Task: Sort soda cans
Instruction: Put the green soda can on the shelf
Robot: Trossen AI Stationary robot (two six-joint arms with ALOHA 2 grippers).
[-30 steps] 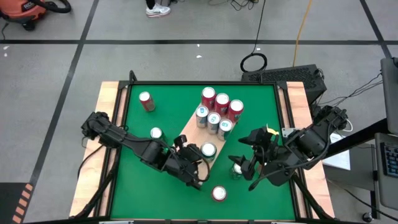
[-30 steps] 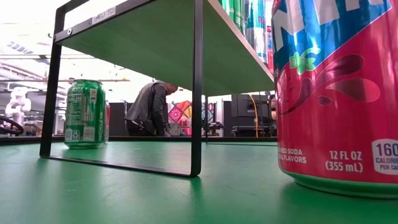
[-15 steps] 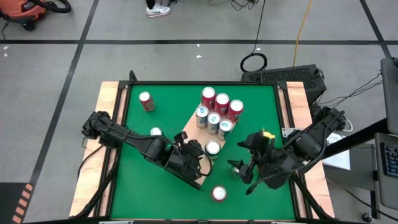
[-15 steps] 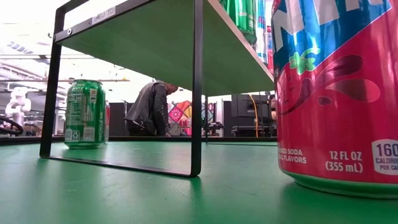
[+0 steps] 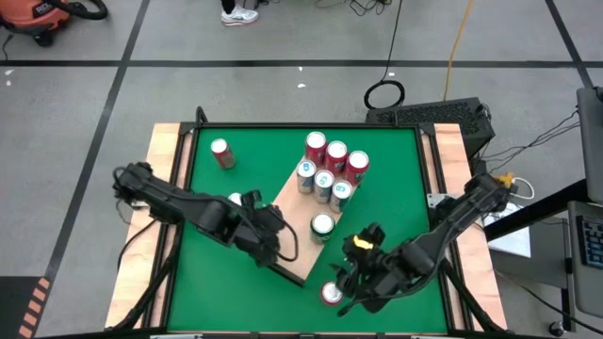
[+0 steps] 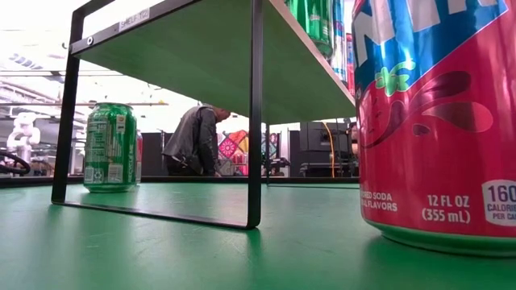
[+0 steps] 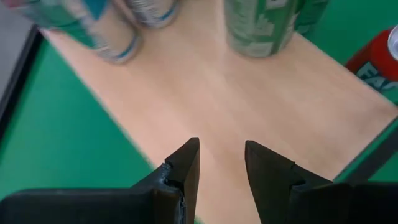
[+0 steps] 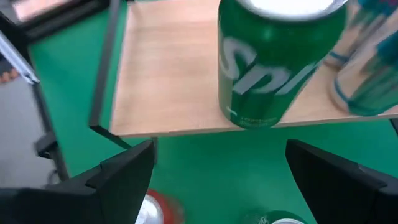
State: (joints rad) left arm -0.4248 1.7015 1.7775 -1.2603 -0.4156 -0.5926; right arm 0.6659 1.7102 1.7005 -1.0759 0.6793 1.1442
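Seven cans (image 5: 327,174) are gathered on the board (image 5: 292,247) at centre frame; four remain on the green table (image 5: 396,160), so sorting seems partly done. The left gripper (image 7: 222,163), empty, is narrowly parted over the board; the right gripper (image 8: 219,167), wide apart, is above the bottom red can (image 5: 330,293).

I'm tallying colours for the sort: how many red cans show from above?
5. One red can alone at the far left; three in a row behind the teal cans; one at the near edge by the right gripper. The arms may hide others.
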